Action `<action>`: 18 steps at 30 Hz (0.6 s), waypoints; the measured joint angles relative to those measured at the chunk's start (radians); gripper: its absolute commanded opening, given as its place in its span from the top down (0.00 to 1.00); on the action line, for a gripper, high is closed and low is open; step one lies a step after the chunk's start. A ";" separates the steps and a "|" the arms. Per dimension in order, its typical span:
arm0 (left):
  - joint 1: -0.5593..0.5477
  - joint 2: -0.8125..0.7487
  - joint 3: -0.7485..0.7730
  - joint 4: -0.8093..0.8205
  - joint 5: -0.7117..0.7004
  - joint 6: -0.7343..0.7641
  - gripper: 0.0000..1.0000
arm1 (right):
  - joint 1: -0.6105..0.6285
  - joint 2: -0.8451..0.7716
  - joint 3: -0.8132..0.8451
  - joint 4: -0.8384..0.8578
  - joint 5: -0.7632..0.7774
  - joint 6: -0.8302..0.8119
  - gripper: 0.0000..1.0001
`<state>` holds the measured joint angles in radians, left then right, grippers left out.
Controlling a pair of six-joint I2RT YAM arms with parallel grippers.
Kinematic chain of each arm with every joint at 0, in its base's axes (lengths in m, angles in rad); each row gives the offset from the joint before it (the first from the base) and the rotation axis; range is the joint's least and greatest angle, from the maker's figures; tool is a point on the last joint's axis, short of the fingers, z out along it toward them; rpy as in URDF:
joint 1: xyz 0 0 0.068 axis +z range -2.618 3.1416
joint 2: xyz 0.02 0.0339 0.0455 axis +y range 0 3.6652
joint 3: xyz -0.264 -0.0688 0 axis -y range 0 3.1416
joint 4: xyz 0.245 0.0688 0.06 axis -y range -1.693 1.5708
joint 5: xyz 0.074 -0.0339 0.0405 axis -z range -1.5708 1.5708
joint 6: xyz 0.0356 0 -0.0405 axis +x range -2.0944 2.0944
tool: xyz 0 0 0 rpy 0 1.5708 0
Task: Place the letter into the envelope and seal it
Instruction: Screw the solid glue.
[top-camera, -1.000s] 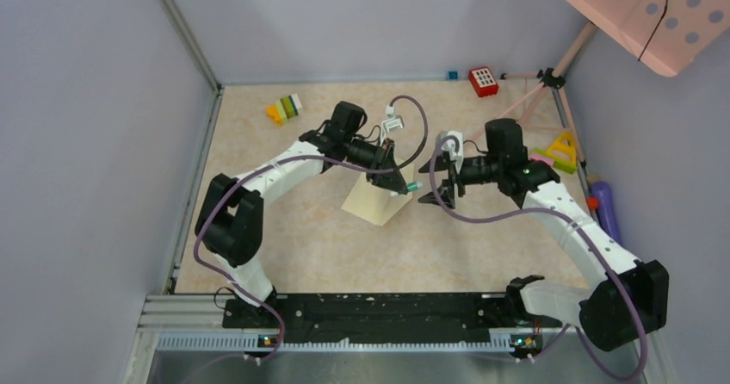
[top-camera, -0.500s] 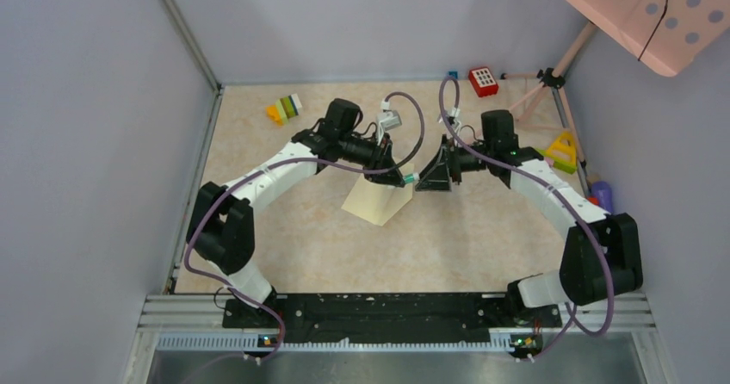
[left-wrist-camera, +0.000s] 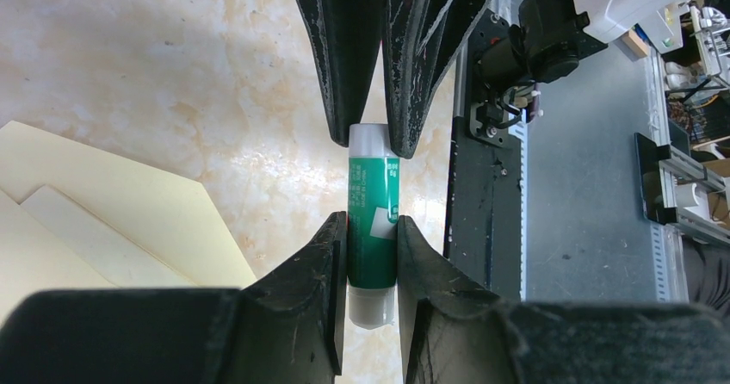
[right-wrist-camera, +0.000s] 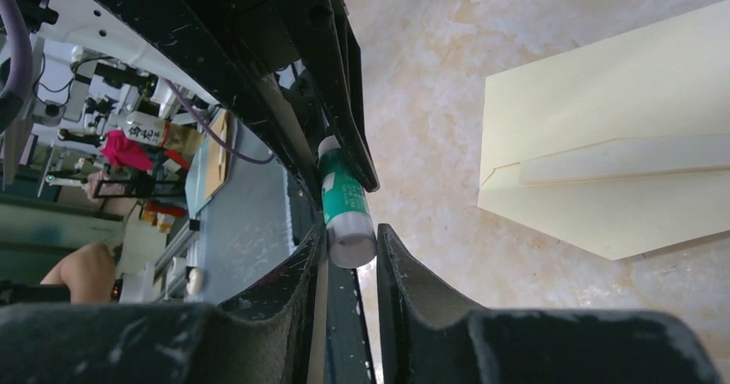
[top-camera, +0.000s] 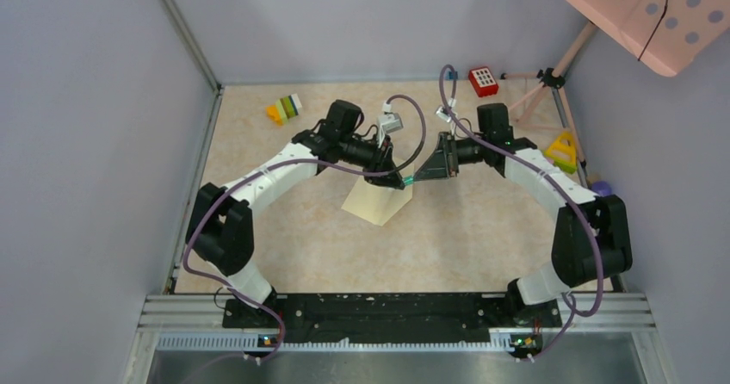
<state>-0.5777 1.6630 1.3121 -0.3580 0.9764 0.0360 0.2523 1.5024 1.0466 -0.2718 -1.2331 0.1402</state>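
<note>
Left jaws: closed part-way, clamped on the green body of a glue stick point(left-wrist-camera: 372, 220), which is held level above the table point(top-camera: 482, 238). Right jaws: closed to about the same width on the white cap point(left-wrist-camera: 372, 139) at the stick's other end. Both right fingers look to touch the cap in the wrist views, though I can't confirm a firm grip.

The two sets of jaws face each other tip to tip over the middle of the table. The stick bridges them, its long axis running left edge to right edge, cap end toward the right arm point(top-camera: 538, 173).

Key relation: my read is the next move is the right jaws opening to let go of the cap, then closing again. Any sideways offset would cock the stick in the left jaws.

The envelope point(top-camera: 376, 201) lies flat mid-table, directly under the left jaws and running from there toward the near edge. It's apart from the stick. The left arm point(top-camera: 275, 164) is nearer to it. I can't tell whether the letter is inside. Sealing not done yet.
</note>
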 measured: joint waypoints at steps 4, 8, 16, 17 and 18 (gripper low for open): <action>0.000 0.000 0.000 -0.005 0.005 0.001 0.86 | 0.000 0.004 0.005 -0.025 -0.008 -0.037 0.85; -0.001 0.002 0.000 -0.005 0.029 -0.012 0.86 | 0.000 -0.002 0.022 -0.089 -0.029 -0.174 0.84; 0.007 0.076 0.000 0.087 0.222 -0.146 0.86 | 0.001 -0.136 -0.026 -0.156 -0.016 -0.562 0.80; 0.007 0.085 0.000 0.102 0.246 -0.168 0.86 | 0.002 -0.161 -0.043 -0.155 -0.010 -0.613 0.80; 0.007 0.094 0.000 0.116 0.264 -0.184 0.86 | 0.005 -0.189 -0.065 -0.151 -0.002 -0.667 0.80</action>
<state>-0.5709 1.7573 1.3121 -0.2424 1.2400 -0.1482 0.2577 1.3132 0.9813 -0.4232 -1.2354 -0.5266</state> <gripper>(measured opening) 0.274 0.213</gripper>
